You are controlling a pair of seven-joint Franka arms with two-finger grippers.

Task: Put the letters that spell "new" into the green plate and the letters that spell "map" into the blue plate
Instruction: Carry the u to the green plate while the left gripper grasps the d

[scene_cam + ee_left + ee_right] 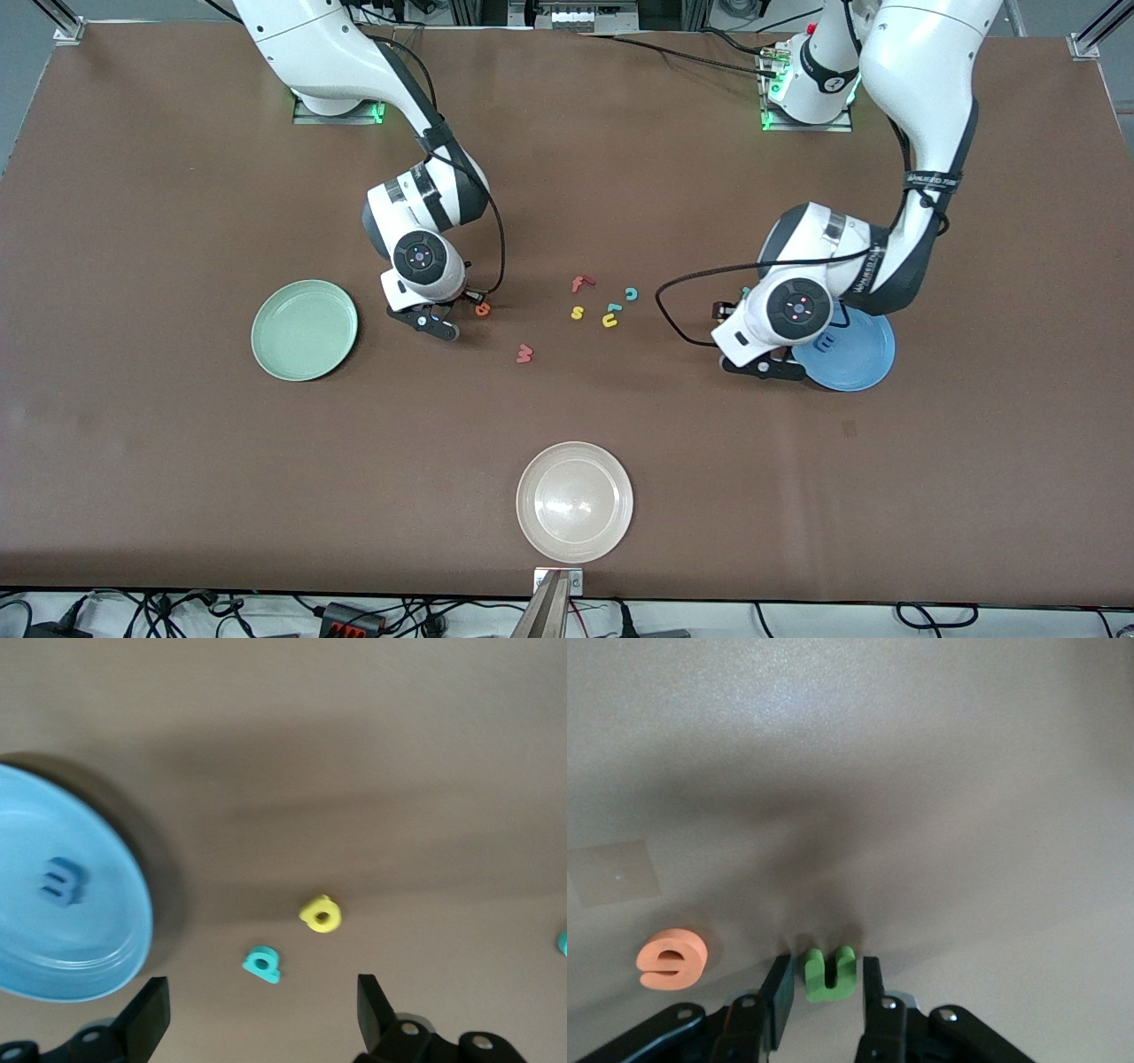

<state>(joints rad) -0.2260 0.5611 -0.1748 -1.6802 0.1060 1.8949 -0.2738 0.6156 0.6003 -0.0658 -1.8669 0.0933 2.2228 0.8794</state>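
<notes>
The right gripper (822, 992), beside the orange e (672, 960), is closing its jaws on the green n (828, 973). The left gripper (264, 1014), jaws wide and empty, hangs beside the blue plate (106, 966), which holds the blue m (63, 881).

Loose letters and a cream plate on a brown tabletop (177, 461)

A red f (580, 283), a yellow s (578, 312), a yellow u (609, 321) and a teal c (631, 293) lie close together near the middle of the tabletop, none touching, with a small teal piece (613, 307) just beside the u. The cream plate (575, 501) sits well apart from them, nearer the front camera, upright and holding nothing.
</notes>
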